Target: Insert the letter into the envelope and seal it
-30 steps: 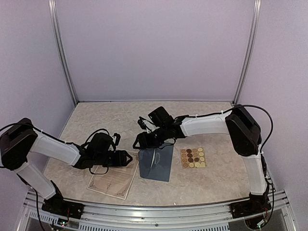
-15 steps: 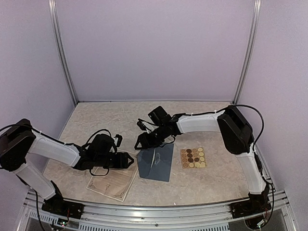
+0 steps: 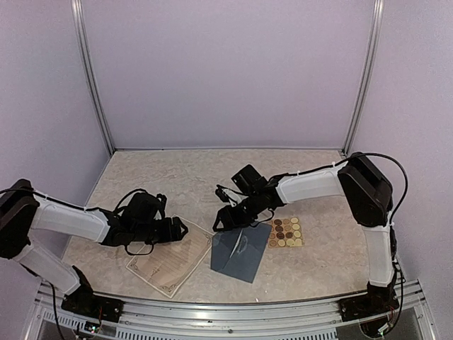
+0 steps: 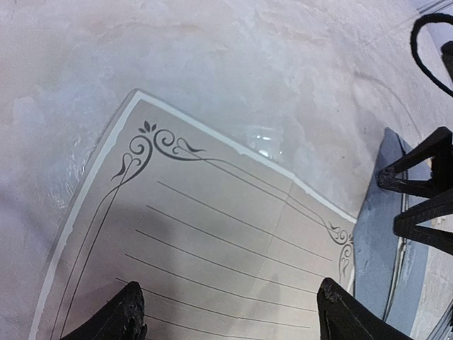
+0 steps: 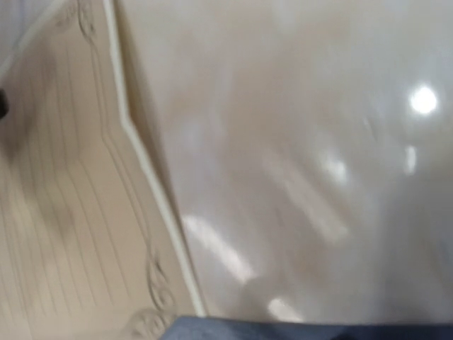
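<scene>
The left claw (image 4: 230,301) hangs wide open, empty, over the cream lined paper letter (image 4: 212,234), not yet inside the slate-blue paper envelope (image 3: 237,255); whether the right claw (image 3: 225,218) grips, I cannot tell.

Table (image 3: 163,177): pale marbled top, glossy, glare spots in wrist views. 3 flat items on it, all toward near edge.

- Letter (image 3: 166,262): cream lined sheet w/ scroll-corner border, near-left, lying askew.
- Envelope (image 3: 237,255): slate-blue, center, also askew; its left edge meets letter's rt corner, can't tell if overlapping.
- Sticker sheet (image 3: 283,232): small square w/ rows of tan + brown rounds, just beside envelope's upper-rt corner.
</scene>
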Controlling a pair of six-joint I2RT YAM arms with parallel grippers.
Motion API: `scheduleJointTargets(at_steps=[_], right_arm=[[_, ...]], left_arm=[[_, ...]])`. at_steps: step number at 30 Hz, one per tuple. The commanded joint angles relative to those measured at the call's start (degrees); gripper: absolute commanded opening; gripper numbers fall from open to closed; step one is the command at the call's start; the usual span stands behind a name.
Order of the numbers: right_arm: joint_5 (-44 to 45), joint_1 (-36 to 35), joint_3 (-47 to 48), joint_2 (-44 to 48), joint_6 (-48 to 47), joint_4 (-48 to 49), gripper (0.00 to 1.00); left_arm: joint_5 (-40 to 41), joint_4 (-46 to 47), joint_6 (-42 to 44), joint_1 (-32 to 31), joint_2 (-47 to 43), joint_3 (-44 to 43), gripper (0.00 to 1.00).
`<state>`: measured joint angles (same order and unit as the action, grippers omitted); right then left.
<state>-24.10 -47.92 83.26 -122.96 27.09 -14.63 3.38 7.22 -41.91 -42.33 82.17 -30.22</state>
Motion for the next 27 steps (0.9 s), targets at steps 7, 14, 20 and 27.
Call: scheduleJointTargets(at_steps=[7,14,20,27], right_arm=[[2.5,0.6,-11.5,11.3,3.9,-1.4,0.59],[-0.6,2.8,-8.1,9.3,2.8,-0.8,0.59],[-4.9,4.4,-4.9,5.5,2.3,0.8,0.59],[-8.1,4.8,0.0,0.3,0.5,-1.0,0.58]], left_arm=[[-5.9,9.1,6.2,-1.6,12.0,-3.1,0.79],[-7.0,10.2,9.6,-5.0,17.6,-8.2,0.78],[-1.1,5.7,9.3,-5.9,13.1,-9.9,0.79],[1.7,-2.2,5.2,-5.3,3.7,-6.4,0.8]])
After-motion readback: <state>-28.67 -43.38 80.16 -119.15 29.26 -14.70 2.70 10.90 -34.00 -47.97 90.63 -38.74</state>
